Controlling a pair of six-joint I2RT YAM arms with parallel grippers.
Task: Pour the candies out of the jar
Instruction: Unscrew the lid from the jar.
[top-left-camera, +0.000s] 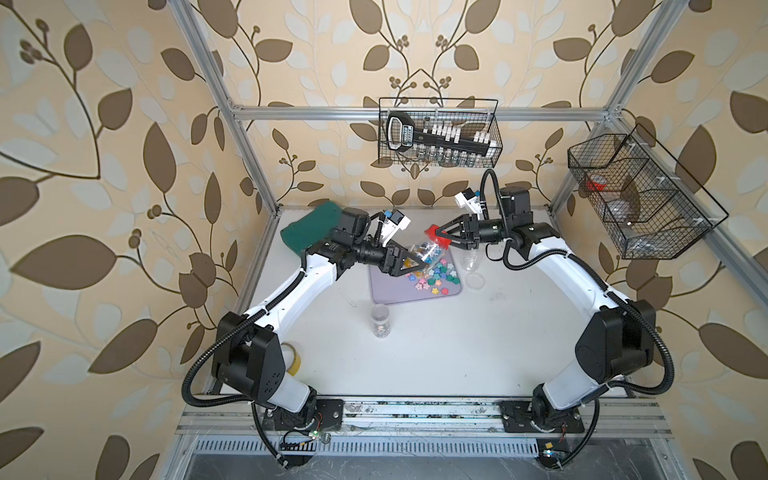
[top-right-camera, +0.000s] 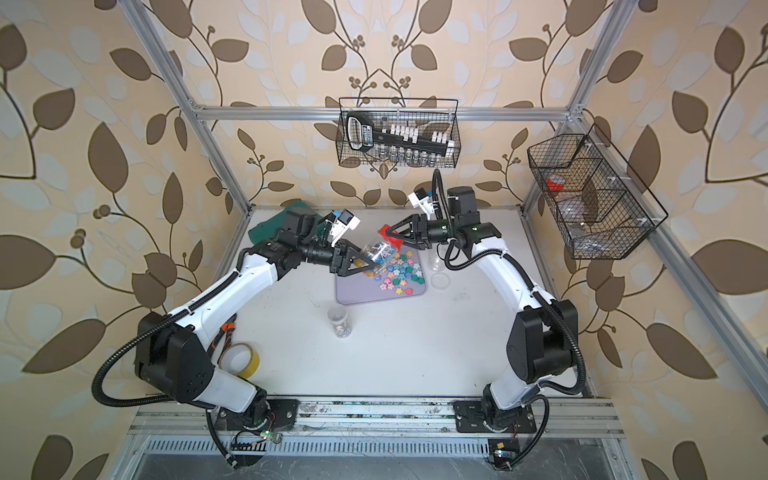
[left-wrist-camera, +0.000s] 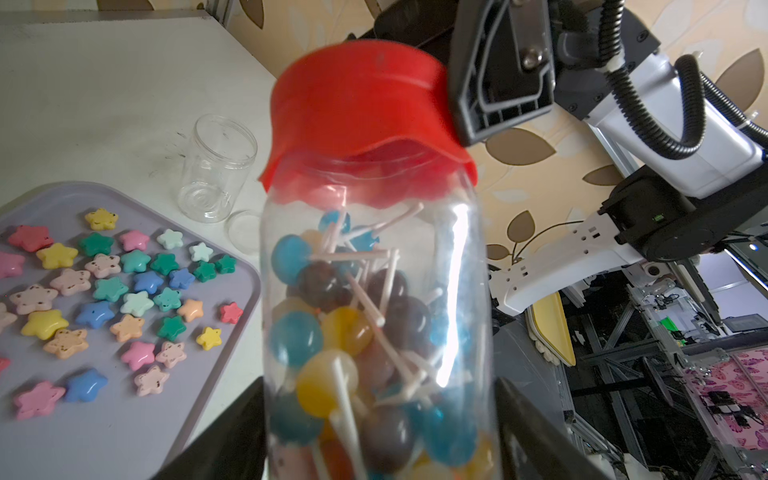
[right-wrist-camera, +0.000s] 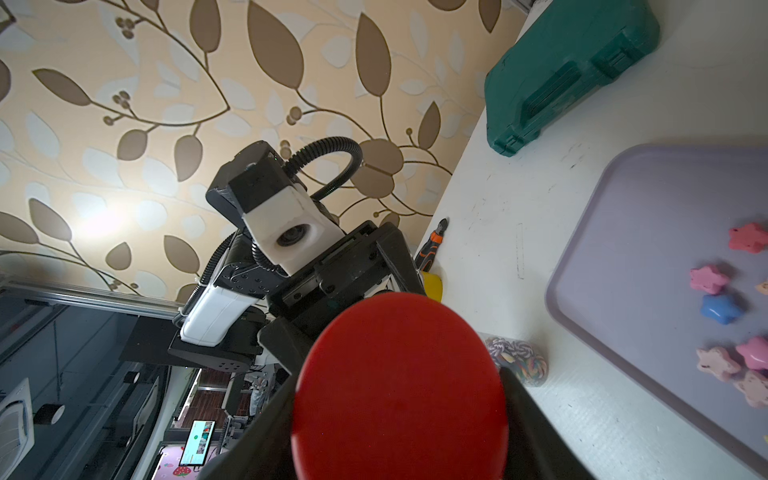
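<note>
A clear jar (top-left-camera: 420, 253) (left-wrist-camera: 374, 316) full of ball lollipop candies (left-wrist-camera: 332, 332) on white sticks hangs tilted above the purple tray (top-left-camera: 386, 293). My left gripper (top-left-camera: 417, 261) (left-wrist-camera: 382, 428) is shut on the jar's lower body, one finger on each side. A red lid (top-left-camera: 435, 232) (left-wrist-camera: 361, 120) (right-wrist-camera: 399, 386) covers the jar's mouth, slightly askew. My right gripper (top-left-camera: 441, 235) (right-wrist-camera: 399, 415) is shut on that lid from the far right. Several star-shaped pastel candies (top-left-camera: 432, 277) (left-wrist-camera: 124, 291) lie spread on the tray.
An empty clear jar (top-left-camera: 473, 259) and a clear lid (top-left-camera: 475, 281) sit right of the tray. A small jar of swirl candies (top-left-camera: 379, 320) stands in front of it. A green case (top-left-camera: 309, 228) lies at the back left, a tape roll (top-left-camera: 293, 361) near the left arm's base. Wire baskets (top-left-camera: 440, 137) hang on the walls.
</note>
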